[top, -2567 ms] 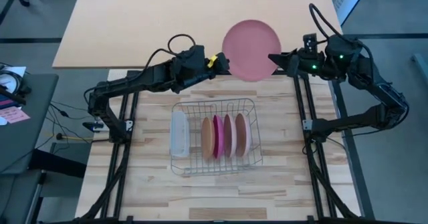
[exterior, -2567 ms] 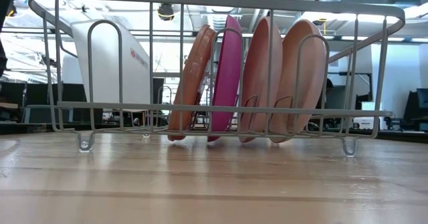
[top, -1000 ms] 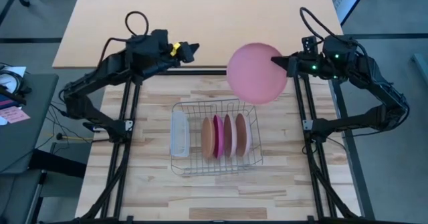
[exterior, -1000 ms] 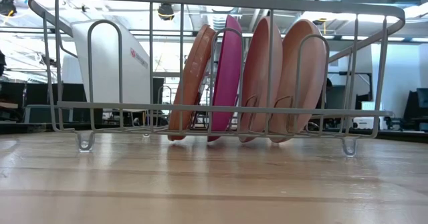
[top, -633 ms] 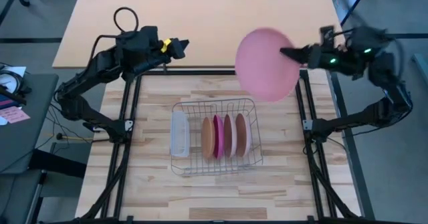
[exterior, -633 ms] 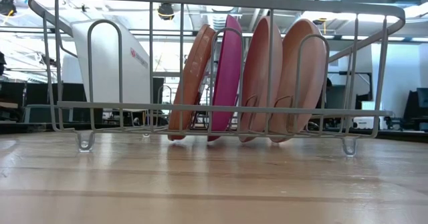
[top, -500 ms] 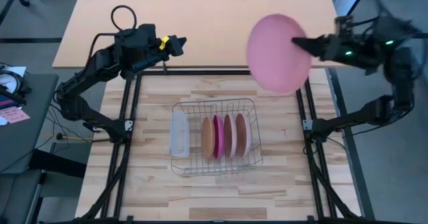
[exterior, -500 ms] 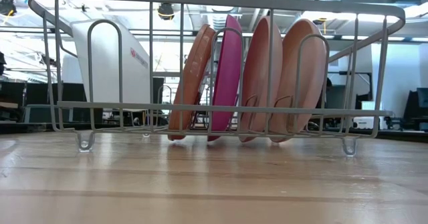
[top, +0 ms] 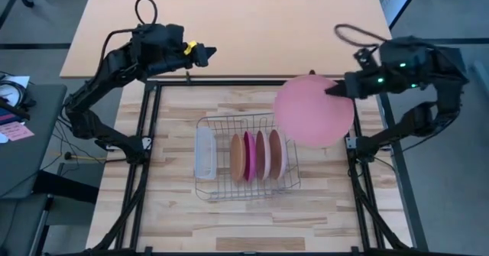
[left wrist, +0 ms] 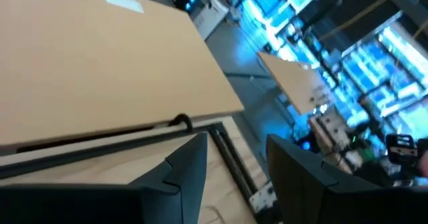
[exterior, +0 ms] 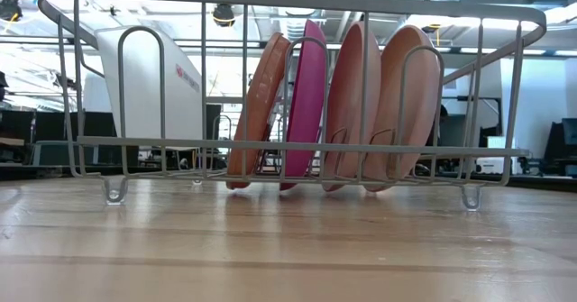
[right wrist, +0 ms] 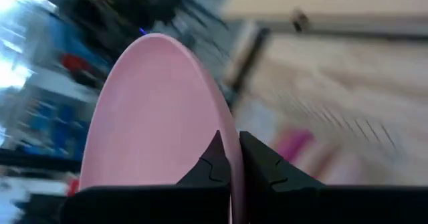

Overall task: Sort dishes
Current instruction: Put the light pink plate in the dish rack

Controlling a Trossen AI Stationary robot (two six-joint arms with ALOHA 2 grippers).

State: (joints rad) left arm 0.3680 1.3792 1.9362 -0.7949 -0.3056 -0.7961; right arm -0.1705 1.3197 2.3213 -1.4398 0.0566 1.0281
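Moved since earlier: pink plate [top: 314,111], carried from over the far tan table toward the rack [top: 244,157], now held in the air over the rack's right far corner. Right pincer [top: 334,90]: clamped on the plate's rim. Rack contents: four plates [exterior: 329,113] on edge. Left pincer [top: 208,53]: raised at far left, fingers apart, empty. Step, judged: racking the fifth plate. Next move calls for turning it on edge and lowering it into a free slot.

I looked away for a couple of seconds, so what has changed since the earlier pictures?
The right pincer, shut on the pale pink plate, swung it from the far table edge out to the right, then back down toward the wire rack. The left pincer let go of that plate and pulled back, open. The four racked plates and the white tray stayed put.
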